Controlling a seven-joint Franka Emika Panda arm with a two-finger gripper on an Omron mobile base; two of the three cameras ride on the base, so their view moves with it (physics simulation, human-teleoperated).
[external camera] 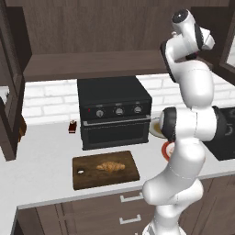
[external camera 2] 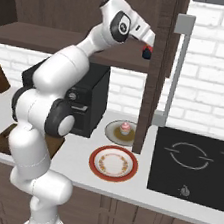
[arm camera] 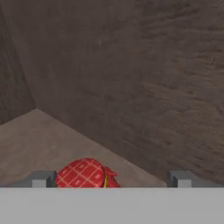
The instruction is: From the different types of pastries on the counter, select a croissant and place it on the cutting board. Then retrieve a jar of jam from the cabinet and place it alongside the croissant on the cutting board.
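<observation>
Red-checked cloth tops the jar of jam [arm camera: 86, 173], which sits on the cabinet [external camera: 92, 64] shelf between my two fingertips [arm camera: 40, 180], the jaws spread wide on either side and clasping nothing yet. I have the arm stretched high into the shelf's right end, where the jar [external camera 2: 147, 52] shows as a red spot just beyond the hand, tucked into the back corner against the wood wall. Down on the bench [external camera: 41, 170], the croissant [external camera: 110, 166] already lies mid-way along the cutting board [external camera: 105, 170], leaving bare board beside it for the jar. By my reckoning, the cupcake [external camera 2: 125, 128] on its plate [external camera 2: 112, 131] is correctly left alone.
</observation>
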